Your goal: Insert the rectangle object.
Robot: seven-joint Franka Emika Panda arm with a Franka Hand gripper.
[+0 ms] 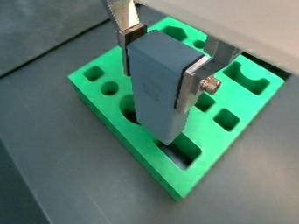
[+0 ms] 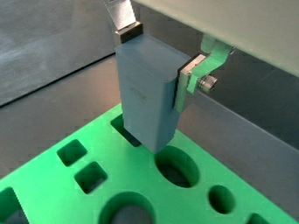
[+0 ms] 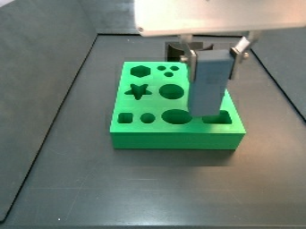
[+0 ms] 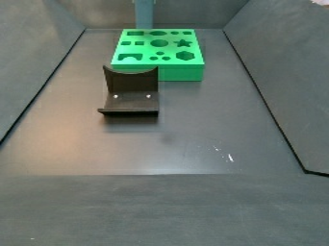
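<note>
My gripper [image 1: 160,74] is shut on the rectangle object [image 1: 158,87], a tall smooth grey-blue block held upright by its upper part. It also shows in a wrist view [image 2: 146,92] and in both side views [image 3: 212,85] [image 4: 144,13]. The block stands over the green board [image 1: 142,144], and its lower end is at the mouth of a dark rectangular slot [image 1: 184,157] near one corner. I cannot tell how deep it reaches. In a side view the gripper [image 3: 213,52] is above the board's [image 3: 174,137] front right part.
The board [image 4: 161,72] has several other cut-outs: star, hexagon, circles, squares. The fixture [image 4: 129,91] stands on the dark floor just behind the board. Dark walls enclose the floor on the sides.
</note>
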